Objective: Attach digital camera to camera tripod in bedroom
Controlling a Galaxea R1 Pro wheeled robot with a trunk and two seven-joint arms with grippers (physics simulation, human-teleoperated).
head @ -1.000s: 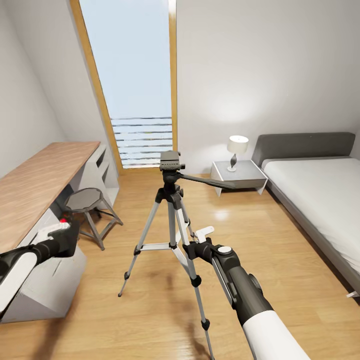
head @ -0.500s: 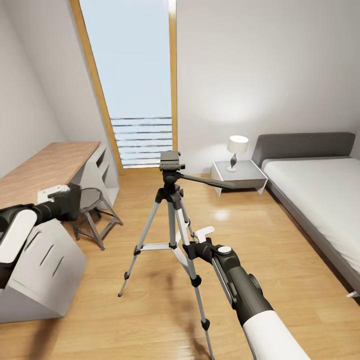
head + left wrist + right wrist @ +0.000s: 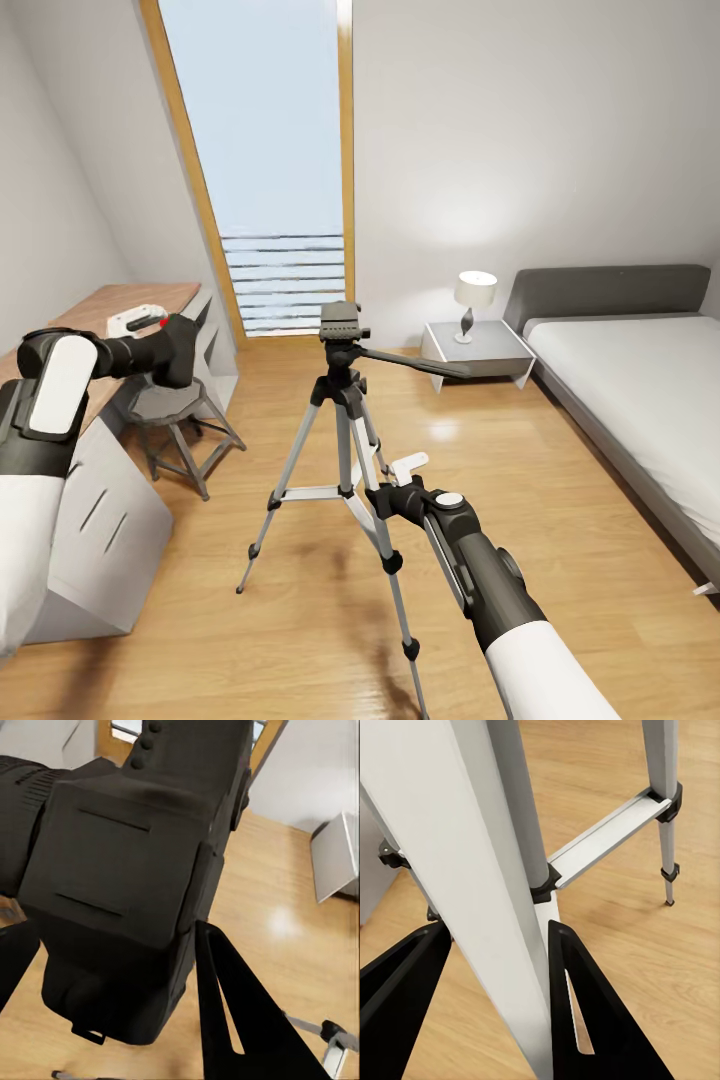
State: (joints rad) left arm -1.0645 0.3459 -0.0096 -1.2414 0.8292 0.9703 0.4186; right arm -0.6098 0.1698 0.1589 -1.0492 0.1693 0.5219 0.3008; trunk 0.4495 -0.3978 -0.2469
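Note:
The camera tripod (image 3: 343, 400) stands on the wood floor in the middle of the head view, its black head (image 3: 340, 322) and long pan handle level. My right gripper (image 3: 387, 490) is shut on one silver leg (image 3: 487, 885), which runs between the black fingers (image 3: 585, 1012). At the left, my left gripper (image 3: 165, 345) holds the digital camera (image 3: 182, 352), small and black with a red button on top, raised near the height of the tripod's head and well left of it. Close up, the camera's black body (image 3: 127, 870) sits between the fingers (image 3: 240, 1020).
A wooden desk (image 3: 120, 297) over white cabinets (image 3: 90, 520) runs along the left wall, with a round grey stool (image 3: 165, 400) beside it. A grey bed (image 3: 640, 400) and a nightstand (image 3: 475, 352) with a lamp (image 3: 475, 290) stand at the right. Behind is a tall window (image 3: 270, 150).
My left arm has lifted the camera from low beside the desk up and to the right, closer to the tripod. The right arm and tripod have not moved.

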